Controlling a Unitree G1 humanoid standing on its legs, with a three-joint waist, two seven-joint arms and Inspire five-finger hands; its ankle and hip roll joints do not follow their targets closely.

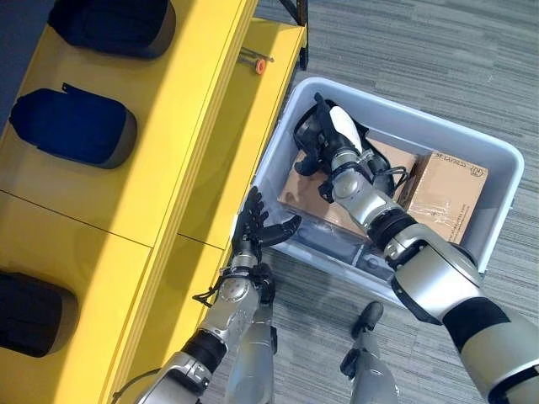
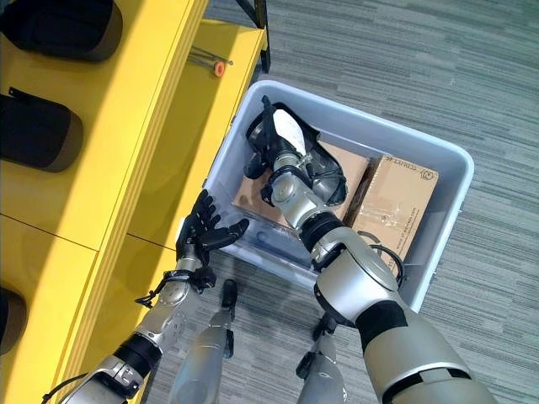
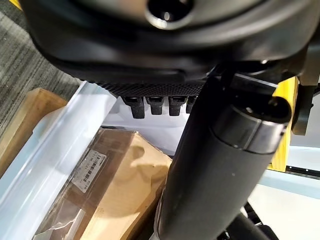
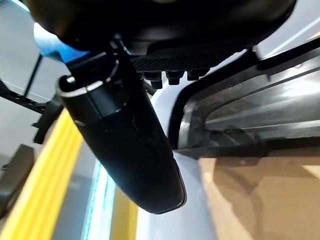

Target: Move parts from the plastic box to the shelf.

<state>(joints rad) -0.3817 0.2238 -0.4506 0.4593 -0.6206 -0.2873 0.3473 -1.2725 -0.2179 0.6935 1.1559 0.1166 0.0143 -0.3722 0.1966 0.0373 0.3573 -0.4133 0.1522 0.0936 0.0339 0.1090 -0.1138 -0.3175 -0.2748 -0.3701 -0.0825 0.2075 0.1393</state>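
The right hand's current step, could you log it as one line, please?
right hand: in box, on black part, grip unclear | left hand: open at box edge | shelf: yellow

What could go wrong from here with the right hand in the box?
1. The right hand is on a black part near the box's corner next the shelf; lifting could catch the box rim or the shelf edge.
2. The part lies on loose cardboard boxes; pulling it may shift them.
3. The left hand, open at the box's near rim, sits close to the lift path and might be struck.
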